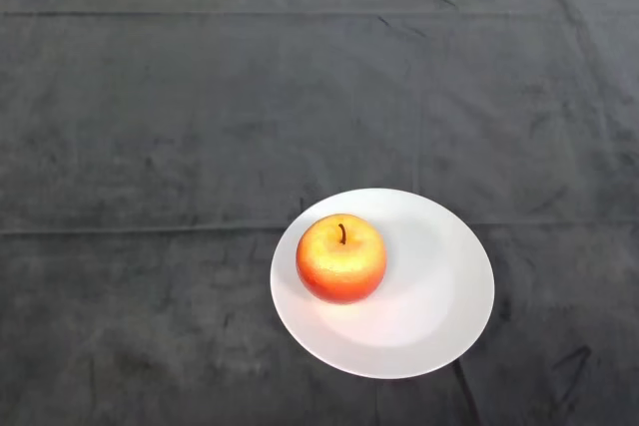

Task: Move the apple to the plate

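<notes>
On the plate (439, 296), toward its left side, sits the apple (341, 258). It stands upright, its dark stem pointing up out of the dimple at the top. Its skin is red-orange, shading to yellow around the stem and on the upper left. It rests on the flat inner part of the plate, close to the left rim but not over it, and casts a soft shadow to the right across the white surface.

The plate is round, white and plain. It lies flat on the dark cloth (160, 147) in the lower middle of the head view, a little right of centre. Its near rim comes close to the bottom edge of the view.

The cloth covers the whole table and shows a few creases, one long fold line running across behind the plate and another near the far edge. A pale strip shows beyond the cloth at the very top.
</notes>
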Robot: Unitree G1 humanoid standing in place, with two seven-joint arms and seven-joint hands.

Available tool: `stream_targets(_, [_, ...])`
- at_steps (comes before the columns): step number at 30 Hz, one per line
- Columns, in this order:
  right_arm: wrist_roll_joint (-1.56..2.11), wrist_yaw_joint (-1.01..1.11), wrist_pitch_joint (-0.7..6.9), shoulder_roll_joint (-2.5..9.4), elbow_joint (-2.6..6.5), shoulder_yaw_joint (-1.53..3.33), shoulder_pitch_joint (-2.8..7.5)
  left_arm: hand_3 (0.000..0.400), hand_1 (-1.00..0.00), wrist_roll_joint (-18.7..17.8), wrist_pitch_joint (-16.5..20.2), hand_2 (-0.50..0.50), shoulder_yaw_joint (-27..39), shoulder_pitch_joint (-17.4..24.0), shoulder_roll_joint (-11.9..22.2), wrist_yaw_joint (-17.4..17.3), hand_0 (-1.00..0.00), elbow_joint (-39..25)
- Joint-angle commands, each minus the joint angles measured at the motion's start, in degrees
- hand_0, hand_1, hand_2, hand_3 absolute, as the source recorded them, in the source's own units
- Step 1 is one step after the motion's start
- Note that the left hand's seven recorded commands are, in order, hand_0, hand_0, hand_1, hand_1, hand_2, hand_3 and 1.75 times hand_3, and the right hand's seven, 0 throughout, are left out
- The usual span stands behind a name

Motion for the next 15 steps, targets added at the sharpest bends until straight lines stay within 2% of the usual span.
stream_targets(1, [0.82,0.32,-0.24,-1.45,0.47,-0.86,-0.80,0.000,0.00,0.84,0.12,0.00,1.42,-0.42,3.41,-0.46,0.00,2.34])
stream_targets(15, [0.80,0.34,-0.25,-1.45,0.48,-0.87,-0.80,0.000,0.00,2.09,0.33,0.00,2.69,-0.60,3.18,-0.79,0.00,2.17])
